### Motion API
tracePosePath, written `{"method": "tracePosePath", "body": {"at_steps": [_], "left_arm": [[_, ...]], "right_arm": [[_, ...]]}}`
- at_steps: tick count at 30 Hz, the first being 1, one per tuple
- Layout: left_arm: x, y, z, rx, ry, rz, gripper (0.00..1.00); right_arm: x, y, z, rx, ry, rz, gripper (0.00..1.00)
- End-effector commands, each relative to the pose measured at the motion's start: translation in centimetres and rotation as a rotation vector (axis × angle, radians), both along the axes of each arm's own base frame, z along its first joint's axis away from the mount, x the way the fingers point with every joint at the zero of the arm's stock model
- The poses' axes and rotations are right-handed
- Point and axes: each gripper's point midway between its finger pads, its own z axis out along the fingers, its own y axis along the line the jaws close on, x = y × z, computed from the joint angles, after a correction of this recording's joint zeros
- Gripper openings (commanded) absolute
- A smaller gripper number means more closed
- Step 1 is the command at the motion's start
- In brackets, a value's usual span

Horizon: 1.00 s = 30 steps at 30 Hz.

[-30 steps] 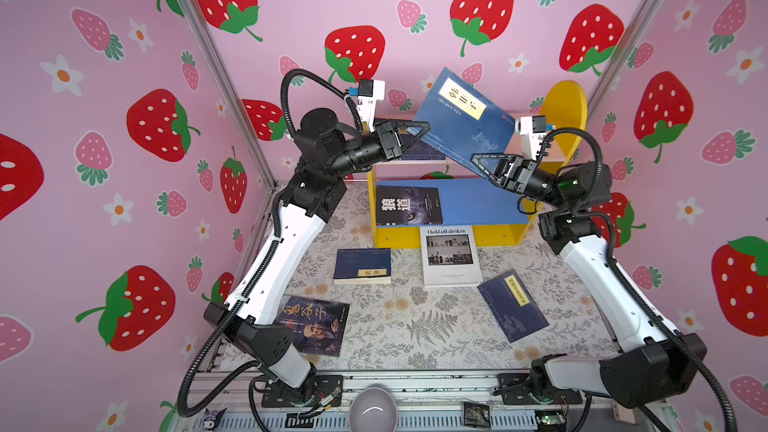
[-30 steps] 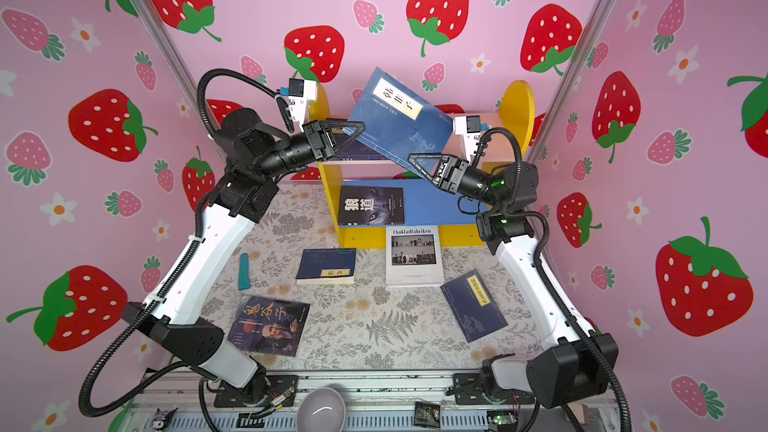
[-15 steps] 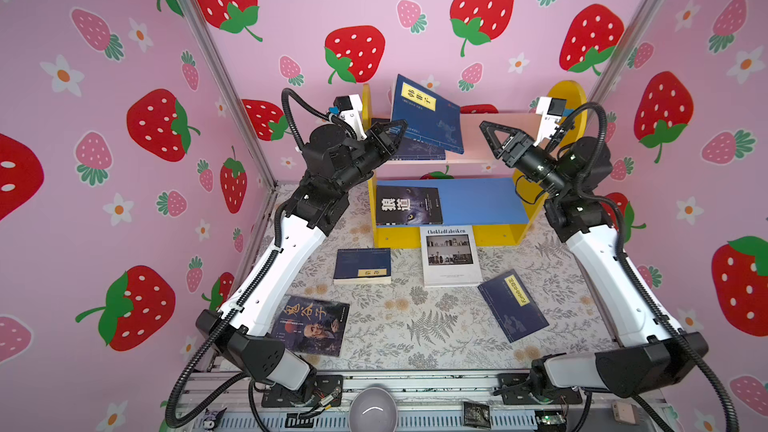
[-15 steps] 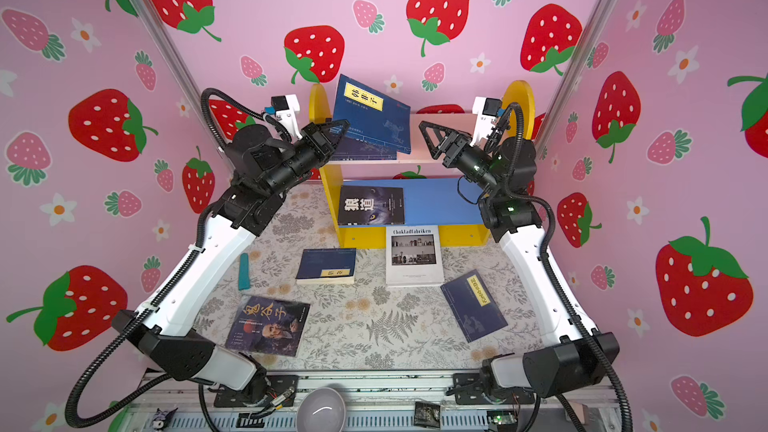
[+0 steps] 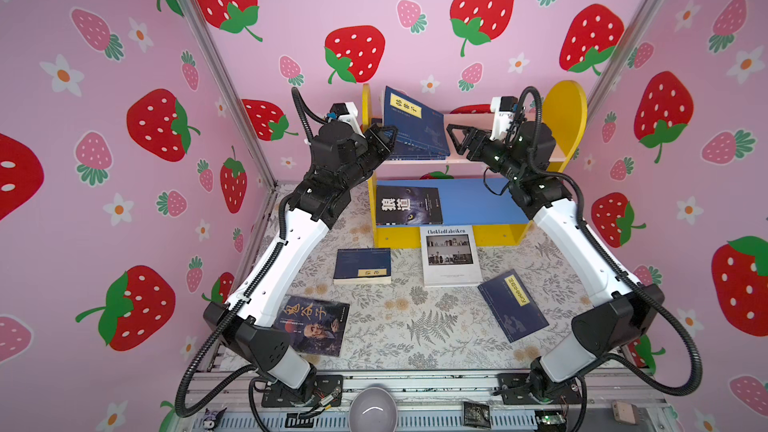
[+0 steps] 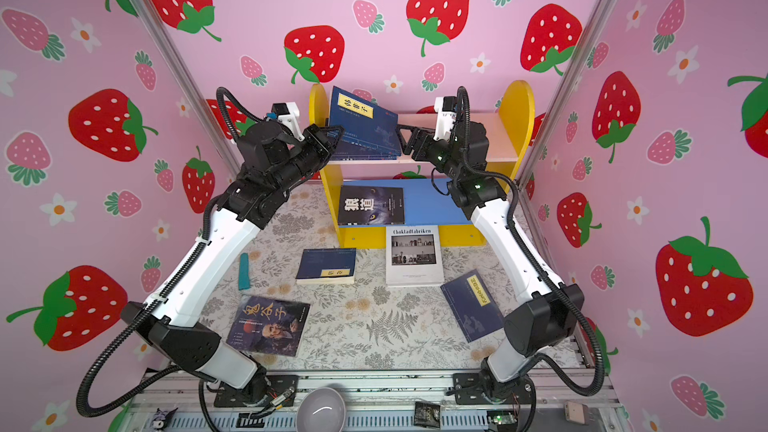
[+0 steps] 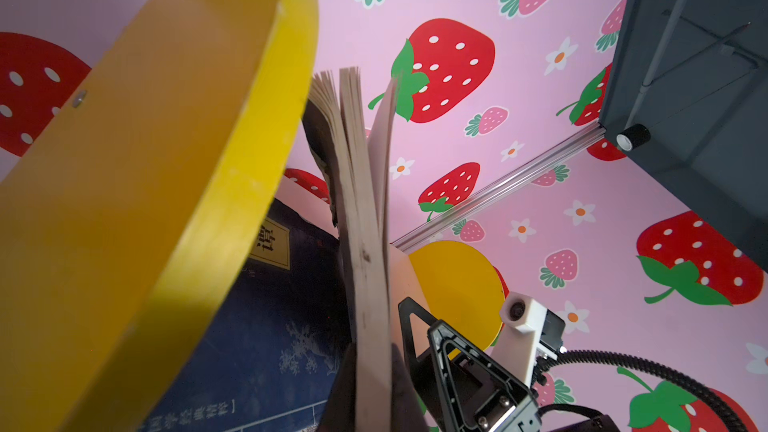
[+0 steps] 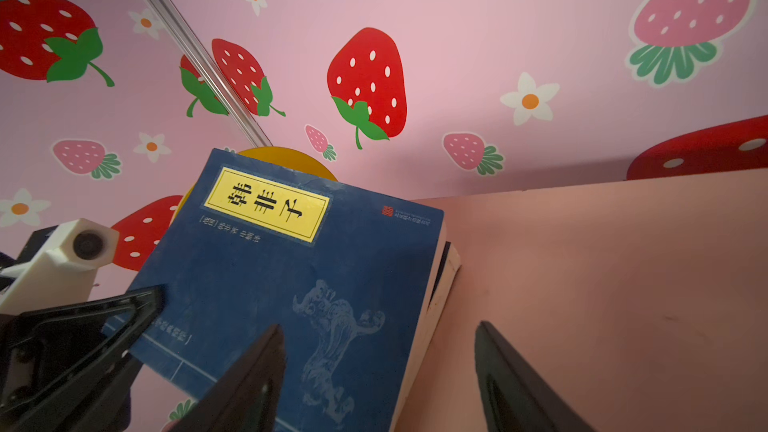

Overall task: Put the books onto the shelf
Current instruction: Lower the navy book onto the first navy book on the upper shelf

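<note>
Grey-green floral print covers the counter [image 5: 415, 338], the broadest surface here. Four books lie flat on it, not yet shelved: the white Chokladfabriken [image 5: 451, 257] with its top edge at the foot of the shelf, a navy volume [image 5: 362, 265] to its left, a skewed navy volume [image 5: 513, 305] near the right arm, and the portrait book [image 5: 316, 324] beside the left arm's base. Behind them stands the shelf [image 5: 566, 118], whose blue lower board [image 5: 482, 201] carries the wolf-eye book [image 5: 409, 205] laid flat at its left end. On the pink upper board [image 5: 469, 128] the tilted navy book [image 5: 415, 124] leans with its top toward the left yellow panel, and its lower edge rests on a flat navy book [image 7: 249, 326] lying on that board. I judge the lean comes from lowering it against that end, so the rest of the board is left free. The left end effector [image 5: 385, 139] is clamped on the tilted book's lower left corner, with pages running between its jaws in the left wrist view, and this grip is what stops the book sliding. The right end effector [image 8: 378, 328] stands wide at the book's right edge, gripping nothing. Whether a fingertip brushes the cover I cannot tell. It seems placed to steady that side should the book tip.
</note>
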Motion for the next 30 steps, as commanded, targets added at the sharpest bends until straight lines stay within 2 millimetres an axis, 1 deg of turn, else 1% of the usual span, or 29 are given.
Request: {"method": "tracePosePath", "body": {"at_steps": [1, 5, 6, 9, 12, 15, 19, 23, 30], "left_arm": [[-0.9, 1.3, 3.4, -0.048, -0.068, 0.020, 0.00], [-0.7, 1.7, 3.0, -0.068, -0.050, 0.012, 0.00], [-1.0, 1.3, 3.1, -0.070, -0.053, -0.021, 0.00], [-1.3, 1.2, 3.4, -0.067, -0.055, -0.038, 0.00], [-1.3, 1.1, 3.2, -0.069, -0.048, -0.047, 0.00], [-1.2, 1.0, 3.0, -0.066, -0.049, -0.050, 0.00], [-1.3, 1.0, 3.0, -0.063, -0.047, -0.056, 0.00], [-1.6, 1.3, 3.0, -0.063, -0.046, -0.051, 0.00], [-1.5, 1.7, 2.8, -0.081, -0.035, -0.059, 0.00]], "right_arm": [[-0.3, 0.8, 1.2, -0.012, -0.036, 0.002, 0.72], [-0.2, 1.6, 0.7, -0.015, -0.025, 0.015, 0.72], [-0.2, 1.8, 0.7, -0.013, -0.025, 0.019, 0.72], [-0.2, 2.2, 1.0, -0.006, -0.028, 0.026, 0.71], [-0.3, 2.6, 1.1, -0.009, -0.031, 0.026, 0.70], [-0.1, 2.9, 0.5, -0.018, -0.017, 0.013, 0.68], [0.4, 3.6, -0.8, -0.033, 0.012, 0.005, 0.64], [0.2, 3.9, -1.0, -0.036, 0.018, 0.008, 0.62], [-0.8, 3.2, 0.1, -0.032, -0.011, -0.022, 0.63]]}}
